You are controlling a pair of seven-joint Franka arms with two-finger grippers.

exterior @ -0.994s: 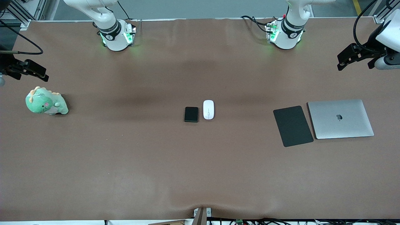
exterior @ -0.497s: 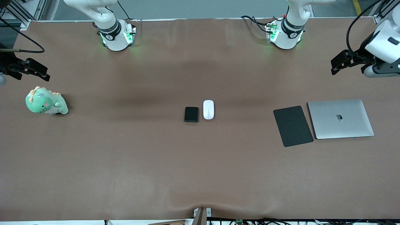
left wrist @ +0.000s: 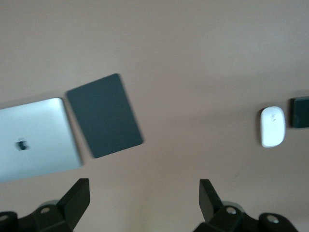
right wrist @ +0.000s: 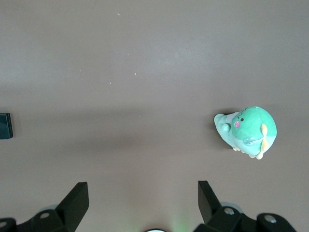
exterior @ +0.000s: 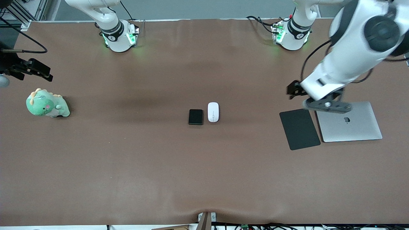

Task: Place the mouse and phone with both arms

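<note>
The white mouse [exterior: 213, 111] and the black phone [exterior: 195, 117] lie side by side at the table's middle, the phone toward the right arm's end. Both also show in the left wrist view, the mouse [left wrist: 273, 126] and the phone [left wrist: 300, 112] at the picture's edge. My left gripper [exterior: 293, 90] is open and empty, up in the air over the table by the mouse pad and the laptop. My right gripper [exterior: 38, 72] is open and empty, in the air above the toy at its end of the table. The right wrist view shows the toy and the phone's edge [right wrist: 5, 125].
A matte black mouse pad [exterior: 299, 128] and a closed silver laptop [exterior: 350, 123] lie side by side toward the left arm's end. A green dinosaur plush [exterior: 46, 105] sits toward the right arm's end. The brown table [exterior: 204, 172] spreads wide nearer the camera.
My left arm has swung in from the table's end toward the middle and now hangs by the laptop and the mouse pad. The right gripper has barely shifted. The mouse and phone have not moved.
</note>
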